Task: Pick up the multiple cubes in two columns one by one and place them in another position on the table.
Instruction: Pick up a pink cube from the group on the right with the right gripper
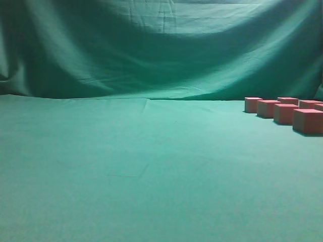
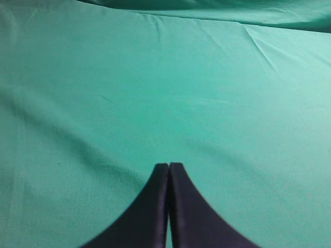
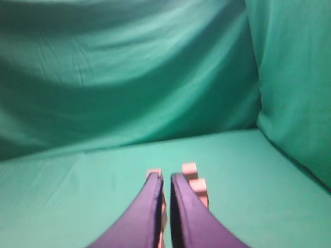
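Pinkish-red cubes (image 1: 283, 113) in two columns, far edge of green table (image 1: 126, 166)

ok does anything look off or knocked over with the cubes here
Nothing stands out. The cubes sit upright in two tidy rows at the exterior view's right edge, none tipped or scattered. The table cloth is only wrinkled.

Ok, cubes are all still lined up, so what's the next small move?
Probably open the right gripper: its fingers are nearly closed, with the cubes just beyond the tips. The left gripper sees only bare table, so the right arm looks better placed.
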`<state>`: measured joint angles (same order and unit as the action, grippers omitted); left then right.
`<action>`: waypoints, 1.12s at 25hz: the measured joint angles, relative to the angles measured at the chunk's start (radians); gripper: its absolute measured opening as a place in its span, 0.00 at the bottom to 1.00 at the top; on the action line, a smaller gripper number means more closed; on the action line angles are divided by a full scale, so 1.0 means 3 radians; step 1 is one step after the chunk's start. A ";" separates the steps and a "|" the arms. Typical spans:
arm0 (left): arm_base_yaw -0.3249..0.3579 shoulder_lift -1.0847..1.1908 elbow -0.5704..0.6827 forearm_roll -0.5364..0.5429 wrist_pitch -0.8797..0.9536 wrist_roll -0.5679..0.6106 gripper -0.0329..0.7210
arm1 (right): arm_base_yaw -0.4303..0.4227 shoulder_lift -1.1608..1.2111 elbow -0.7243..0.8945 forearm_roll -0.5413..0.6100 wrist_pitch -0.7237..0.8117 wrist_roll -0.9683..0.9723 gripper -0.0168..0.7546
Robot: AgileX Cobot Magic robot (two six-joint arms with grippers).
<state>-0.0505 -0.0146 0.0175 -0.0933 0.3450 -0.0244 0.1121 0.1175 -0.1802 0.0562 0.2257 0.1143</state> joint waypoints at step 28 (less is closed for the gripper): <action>0.0000 0.0000 0.0000 0.0000 0.0000 0.0000 0.04 | 0.0490 0.3354 -0.1818 0.0427 0.2054 -0.0697 0.02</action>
<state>-0.0505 -0.0146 0.0175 -0.0933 0.3450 -0.0244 0.2592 1.1237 -0.7258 0.1841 0.8419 -0.0948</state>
